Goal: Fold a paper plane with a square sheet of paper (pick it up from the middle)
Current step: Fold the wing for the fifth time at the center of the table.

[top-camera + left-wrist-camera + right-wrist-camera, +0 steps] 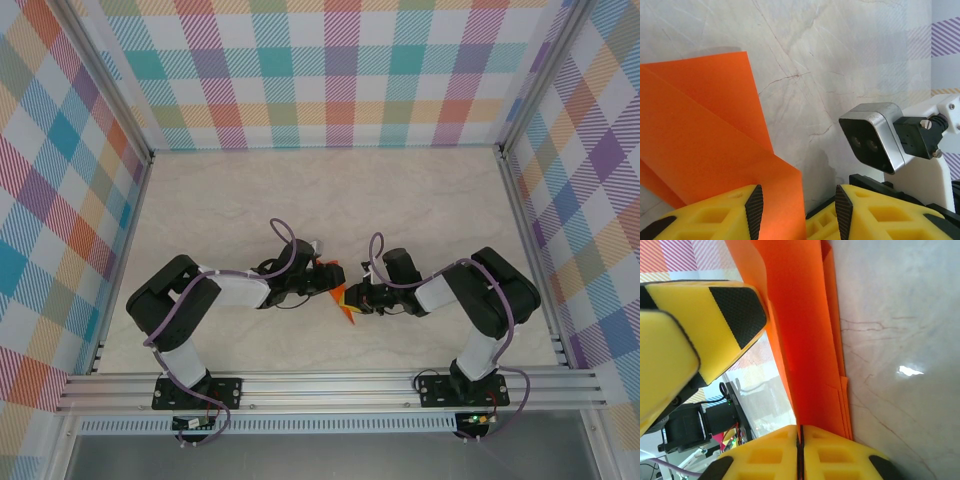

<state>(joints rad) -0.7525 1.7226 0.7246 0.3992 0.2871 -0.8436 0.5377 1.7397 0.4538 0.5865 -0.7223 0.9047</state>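
The square sheet of paper [341, 293] is bright orange and folded into long layered flaps, a narrow paper plane shape resting on the table between the two arms. My right gripper [800, 432] is shut on one folded edge of the orange paper [805, 340], with several layers stacked beside its jaws. My left gripper [796, 200] is open. A flap of the paper [705, 140] lies against its left finger, and a gap separates the paper from its right finger. In the overhead view the left gripper [316, 280] and right gripper [354, 298] meet at the paper.
The pale marble-patterned table [330, 200] stretches away behind the grippers. Checked walls [330, 70] close in the back and both sides. The right wrist's camera housing [872, 137] sits close in front of my left gripper. The left gripper's finger pad [737, 310] hangs near the paper.
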